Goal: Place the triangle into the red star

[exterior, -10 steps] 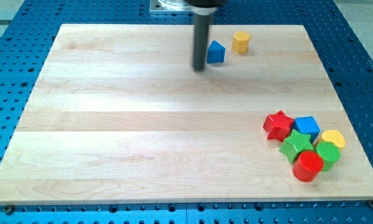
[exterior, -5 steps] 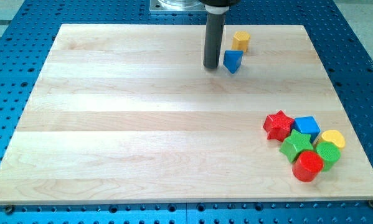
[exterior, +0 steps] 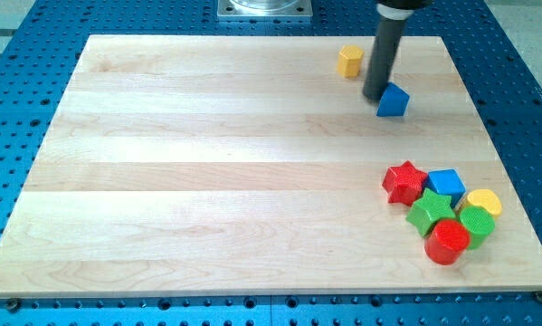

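Observation:
The blue triangle (exterior: 393,100) lies on the wooden board near the view's top right. My tip (exterior: 374,97) stands right against the triangle's left side. The red star (exterior: 404,182) sits lower at the view's right, at the left end of a cluster of blocks, well below the triangle.
A yellow hexagon block (exterior: 349,61) lies to the upper left of my tip. Next to the red star are a blue cube (exterior: 446,184), a green star (exterior: 431,213), a yellow heart (exterior: 484,201), a green cylinder (exterior: 477,222) and a red cylinder (exterior: 448,241). The board's right edge (exterior: 497,145) is near.
My tip has moved right and slightly down, pushing the blue triangle from beside the yellow hexagon to the right and down, toward the cluster.

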You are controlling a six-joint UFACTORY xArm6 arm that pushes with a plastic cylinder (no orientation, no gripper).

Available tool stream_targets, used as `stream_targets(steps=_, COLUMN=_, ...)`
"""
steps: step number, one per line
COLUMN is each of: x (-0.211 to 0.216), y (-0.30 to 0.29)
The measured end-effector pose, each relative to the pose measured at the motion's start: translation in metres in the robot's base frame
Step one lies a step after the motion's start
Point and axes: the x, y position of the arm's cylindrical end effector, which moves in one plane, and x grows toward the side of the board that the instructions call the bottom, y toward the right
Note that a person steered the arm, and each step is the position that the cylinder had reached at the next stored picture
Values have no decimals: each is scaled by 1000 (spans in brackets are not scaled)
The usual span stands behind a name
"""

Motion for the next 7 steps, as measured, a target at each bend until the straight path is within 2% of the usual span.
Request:
stream_targets(steps=1, x=60, y=24)
stream_targets(steps=3, x=44, y=49)
stream_targets(steps=4, x=61, y=73)
stream_targets(steps=6, x=128, y=16)
stream_targets(steps=7, x=124, y=8)
